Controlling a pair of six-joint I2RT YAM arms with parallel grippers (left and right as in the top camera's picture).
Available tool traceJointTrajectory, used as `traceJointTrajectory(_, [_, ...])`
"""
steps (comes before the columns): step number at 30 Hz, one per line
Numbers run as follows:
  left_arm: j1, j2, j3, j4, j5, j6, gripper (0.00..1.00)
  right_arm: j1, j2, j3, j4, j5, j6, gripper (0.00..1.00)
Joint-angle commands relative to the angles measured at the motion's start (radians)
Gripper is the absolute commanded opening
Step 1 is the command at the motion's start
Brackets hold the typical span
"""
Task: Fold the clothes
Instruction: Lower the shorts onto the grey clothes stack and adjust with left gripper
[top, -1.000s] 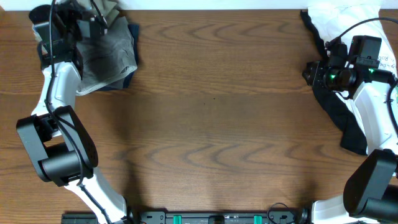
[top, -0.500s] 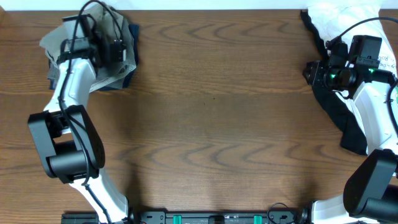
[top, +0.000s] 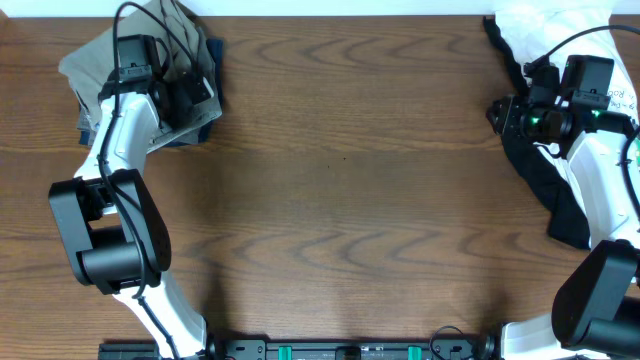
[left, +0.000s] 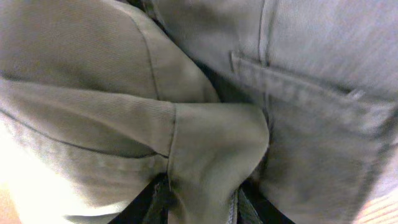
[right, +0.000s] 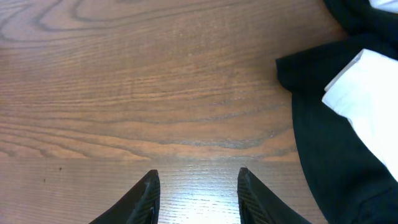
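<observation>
Clothes are seen in two heaps at the far corners of the table (top: 340, 200). At the left, a grey garment (top: 92, 60) is laid on a dark blue garment (top: 214, 80), and this heap looks partly folded. A fold of the grey one is right up against the partly open left claw (left: 202, 199). At the right, a black garment (top: 540, 185) and a white cloth (top: 545, 25) are crumpled. Nothing is held by the right claw (right: 198, 186), which is spread apart. Most of the folding seems not yet done.
</observation>
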Motion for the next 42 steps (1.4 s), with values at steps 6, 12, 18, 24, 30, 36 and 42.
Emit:
traceJointTrajectory(6, [-0.027, -0.039, 0.014, -0.034, 0.153, -0.523, 0.33, 0.027, 0.001, 0.003, 0.005, 0.005, 0.01, 0.42])
traceJointTrajectory(12, [-0.042, -0.109, 0.014, -0.071, 0.154, -0.809, 0.39, 0.03, 0.003, 0.0, 0.005, 0.005, 0.01, 0.44])
traceJointTrajectory(18, [-0.053, -0.21, 0.014, -0.072, 0.155, -0.986, 0.72, 0.03, 0.006, -0.003, 0.016, 0.004, 0.01, 0.44])
traceJointTrajectory(24, [-0.054, -0.241, 0.014, 0.048, 0.157, -1.004, 0.72, 0.03, 0.011, -0.003, 0.027, 0.004, 0.01, 0.45])
traceJointTrajectory(30, [-0.053, -0.181, 0.014, 0.165, 0.141, -1.004, 0.7, 0.03, 0.014, -0.011, 0.027, 0.003, 0.01, 0.45])
traceJointTrajectory(36, [-0.055, -0.083, 0.014, 0.399, 0.095, -1.009, 0.65, 0.03, 0.014, -0.024, 0.027, 0.003, 0.01, 0.45])
traceJointTrajectory(42, [-0.055, 0.052, 0.014, 0.589, 0.006, -1.2, 0.66, 0.03, 0.014, -0.027, 0.027, 0.004, 0.01, 0.45])
